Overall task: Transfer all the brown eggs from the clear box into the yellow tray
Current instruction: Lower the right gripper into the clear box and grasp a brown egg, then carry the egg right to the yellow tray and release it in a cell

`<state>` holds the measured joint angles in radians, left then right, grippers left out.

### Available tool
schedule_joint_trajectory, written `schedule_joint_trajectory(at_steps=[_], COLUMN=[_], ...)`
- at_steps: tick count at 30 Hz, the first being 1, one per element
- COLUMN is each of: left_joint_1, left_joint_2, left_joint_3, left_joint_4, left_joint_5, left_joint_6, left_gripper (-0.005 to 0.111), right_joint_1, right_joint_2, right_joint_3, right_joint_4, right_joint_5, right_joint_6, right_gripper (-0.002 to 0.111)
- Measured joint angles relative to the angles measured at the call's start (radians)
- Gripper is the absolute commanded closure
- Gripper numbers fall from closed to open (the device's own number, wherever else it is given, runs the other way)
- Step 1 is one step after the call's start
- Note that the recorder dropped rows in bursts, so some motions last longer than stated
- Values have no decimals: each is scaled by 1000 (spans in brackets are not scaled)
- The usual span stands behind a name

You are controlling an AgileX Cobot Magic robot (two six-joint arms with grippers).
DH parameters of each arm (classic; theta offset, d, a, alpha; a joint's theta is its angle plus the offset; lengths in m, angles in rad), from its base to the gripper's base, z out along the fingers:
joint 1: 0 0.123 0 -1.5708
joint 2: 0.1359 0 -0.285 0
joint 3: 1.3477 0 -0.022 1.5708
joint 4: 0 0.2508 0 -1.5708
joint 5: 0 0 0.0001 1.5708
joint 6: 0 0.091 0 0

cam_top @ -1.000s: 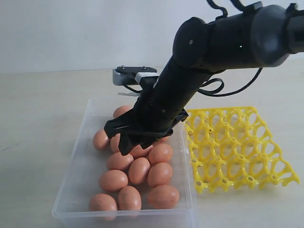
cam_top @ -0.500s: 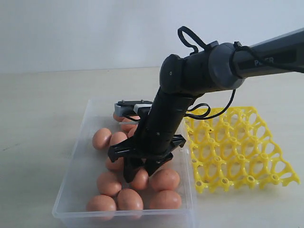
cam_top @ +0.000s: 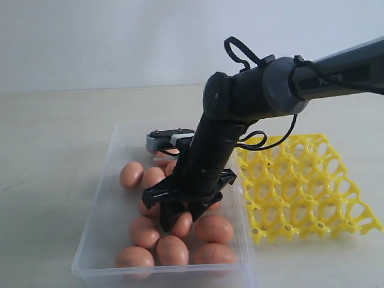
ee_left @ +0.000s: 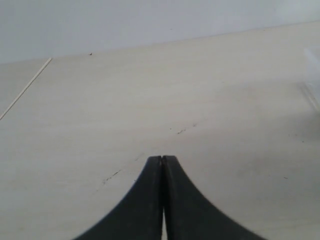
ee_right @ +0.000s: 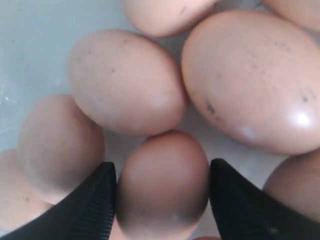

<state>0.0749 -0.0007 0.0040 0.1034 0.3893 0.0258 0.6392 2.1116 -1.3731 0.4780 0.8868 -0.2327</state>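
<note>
Several brown eggs lie in the clear box at the front left. The yellow tray lies to its right with all visible cups bare. My right gripper is reaching down into the box, open, with its fingers on either side of one egg. One finger touches that egg and the other stands just off it. More eggs crowd close around. My left gripper is shut over bare table and holds nothing.
The right arm comes in from the upper right and crosses over the gap between box and tray. It hides some of the eggs at the back of the box. Pale tabletop surrounds both containers.
The right arm has come down into the clear box and its jaws have spread wider around one egg. The box and tray have slid slightly to the right.
</note>
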Motion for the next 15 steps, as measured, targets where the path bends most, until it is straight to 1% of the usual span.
schedule_joint_trajectory(at_steps=[1,3,4,7,11,15], left_joint_1=[0,0,0,0,0,0], left_joint_2=[0,0,0,0,0,0], left_joint_3=[0,0,0,0,0,0], left_joint_4=[0,0,0,0,0,0], left_joint_5=[0,0,0,0,0,0], left_joint_6=[0,0,0,0,0,0], left_gripper=[107,107,107,107,107,107], right_joint_1=[0,0,-2,-2,7,11], right_joint_2=[0,0,0,0,-4,-50], right_joint_3=[0,0,0,0,0,0], right_joint_4=[0,0,0,0,0,3], right_joint_5=[-4,-14,-17,-29,-40,-44], right_joint_6=[0,-5,-9,-31,-94,-118], right_gripper=[59,69,77,107,108,108])
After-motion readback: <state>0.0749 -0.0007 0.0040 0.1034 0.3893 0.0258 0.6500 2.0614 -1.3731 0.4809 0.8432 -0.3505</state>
